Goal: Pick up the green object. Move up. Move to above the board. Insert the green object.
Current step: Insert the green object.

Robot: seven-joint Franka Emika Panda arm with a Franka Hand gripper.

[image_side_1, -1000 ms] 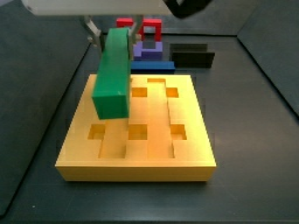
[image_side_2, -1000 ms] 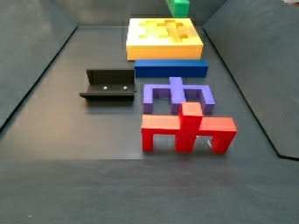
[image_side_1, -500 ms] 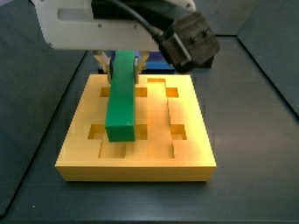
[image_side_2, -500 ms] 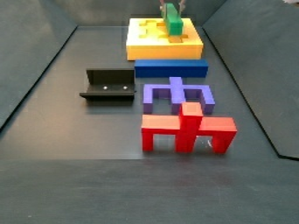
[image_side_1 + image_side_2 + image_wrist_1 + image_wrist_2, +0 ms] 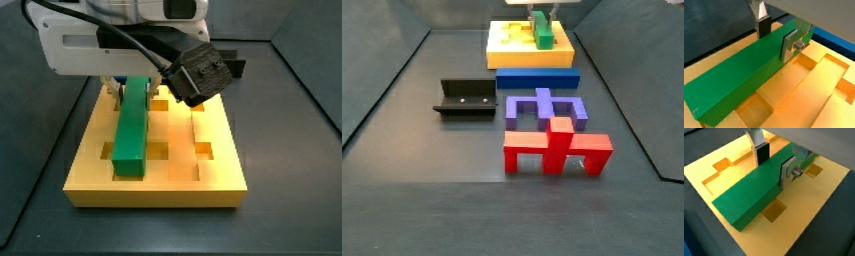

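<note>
The green object (image 5: 131, 135) is a long bar lying level along the left row of holes of the yellow-orange board (image 5: 214, 178). It sits low on the board's top. My gripper (image 5: 135, 92) is shut on the bar's far part. In both wrist views the silver fingers (image 5: 790, 44) (image 5: 789, 172) press on the two sides of the green bar (image 5: 741, 77) (image 5: 751, 193), over the board (image 5: 811, 95) (image 5: 821, 203). In a side view the bar (image 5: 543, 30) lies on the board (image 5: 509, 50), with the gripper (image 5: 540, 10) at the frame's top edge.
A flat blue bar (image 5: 537, 78) lies a little way off the board's side. Beyond it stand a purple piece (image 5: 545, 105) and a red piece (image 5: 556, 148). The fixture (image 5: 465, 98) stands to one side on the dark floor. Dark walls enclose the area.
The green bar has gone from tilted and raised above the board to level and low over the left row of holes. The gripper came down with it.
</note>
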